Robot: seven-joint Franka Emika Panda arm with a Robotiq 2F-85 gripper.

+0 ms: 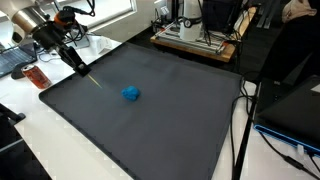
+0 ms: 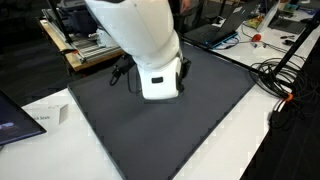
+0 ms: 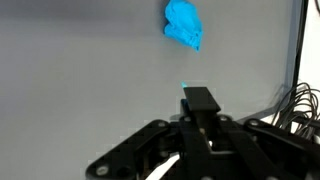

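Evidently the gripper (image 3: 200, 101) has its jaws drawn together on a thin yellow-green rod (image 1: 93, 80), which slants down from the fingers toward the mat. In the wrist view only the rod's pale tip shows beyond them. The blue crumpled lump (image 3: 184, 24) lies ahead of the gripper, a shade left of the finger line, apart from the tip and untouched. In an exterior view the lump (image 1: 131, 93) sits to the right of the rod's tip, and the rod's long axis points roughly toward it. The lump itself shows no marked long axis. It rests near the middle of a dark grey mat (image 1: 170, 130) laid on a white table (image 1: 40, 150).

Also noted:
- a reddish object (image 1: 38, 77) at the mat's left edge
- a cluttered bench (image 1: 200, 40) on the far side
- cables (image 3: 300, 105) at the right
- the white arm (image 2: 150, 40), which largely hides the gripper in an exterior view
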